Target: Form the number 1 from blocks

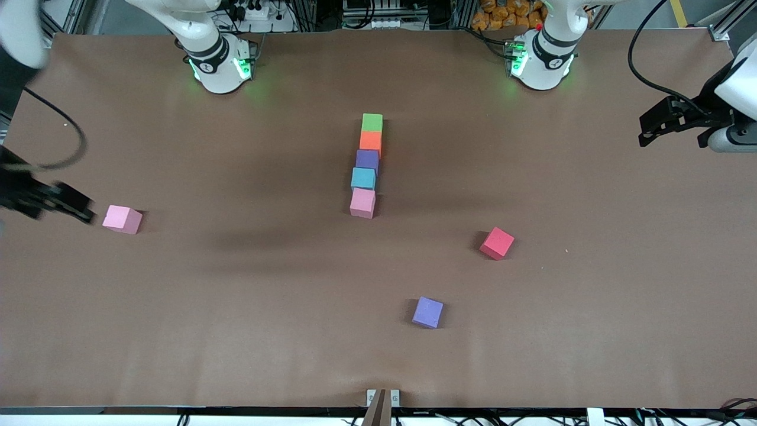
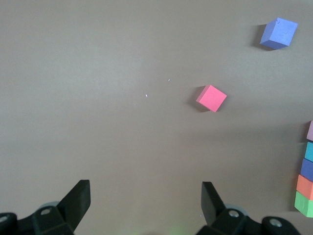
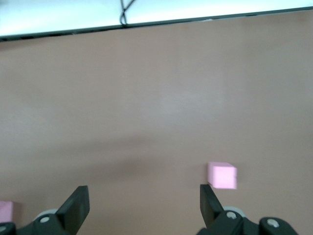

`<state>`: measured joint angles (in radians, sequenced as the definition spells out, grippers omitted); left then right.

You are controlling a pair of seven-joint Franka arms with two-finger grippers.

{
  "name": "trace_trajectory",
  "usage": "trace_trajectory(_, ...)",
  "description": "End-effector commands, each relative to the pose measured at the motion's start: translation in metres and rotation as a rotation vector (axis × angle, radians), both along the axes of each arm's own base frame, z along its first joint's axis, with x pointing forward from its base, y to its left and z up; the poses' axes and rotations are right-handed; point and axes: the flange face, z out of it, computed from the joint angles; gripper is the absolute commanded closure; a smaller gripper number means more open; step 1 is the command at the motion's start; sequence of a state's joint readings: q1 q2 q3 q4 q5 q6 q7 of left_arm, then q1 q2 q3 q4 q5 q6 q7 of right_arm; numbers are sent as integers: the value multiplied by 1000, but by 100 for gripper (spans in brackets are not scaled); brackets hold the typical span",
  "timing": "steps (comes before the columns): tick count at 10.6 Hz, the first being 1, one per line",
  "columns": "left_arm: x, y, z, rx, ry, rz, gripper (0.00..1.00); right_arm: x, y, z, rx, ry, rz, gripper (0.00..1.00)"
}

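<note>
- At the table's (image 1: 236,331) middle, five blocks (image 1: 366,164) touch in a column; a careless approach could knock it crooked.
- Loose pink block (image 1: 122,219), toward the right arm's end, lies well below the wide-open right end effector (image 1: 65,204).
- Left end effector (image 1: 671,121), also wide, hangs well apart from the column.

- The desk (image 1: 236,331) is covered in plain brown.
- A touching column of five blocks lies at mid-desk: green block (image 1: 372,122) farthest from the front camera, then orange block (image 1: 371,142), purple block (image 1: 367,160), light blue block (image 1: 363,178), pink block (image 1: 362,203).
- A second pink block (image 1: 122,219) lies toward the right arm's end.
- A red block (image 1: 497,243) and a second purple block (image 1: 427,312) lie apart, nearer the front camera.
</note>
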<state>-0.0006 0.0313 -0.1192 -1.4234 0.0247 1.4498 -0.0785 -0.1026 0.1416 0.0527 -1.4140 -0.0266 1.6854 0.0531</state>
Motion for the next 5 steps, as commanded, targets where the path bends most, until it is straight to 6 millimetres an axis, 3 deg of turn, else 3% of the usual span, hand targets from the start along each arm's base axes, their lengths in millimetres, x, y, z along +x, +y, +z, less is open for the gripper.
trace_trajectory(1, -4, 4, 8, -18, 2, -19, 0, -33, -23, 23, 34, 0, 10, 0)
trace_trajectory(5, -4, 3, 8, -15, 2, -17, 0, -45, -24, 36, 28, 3, 53, 0)
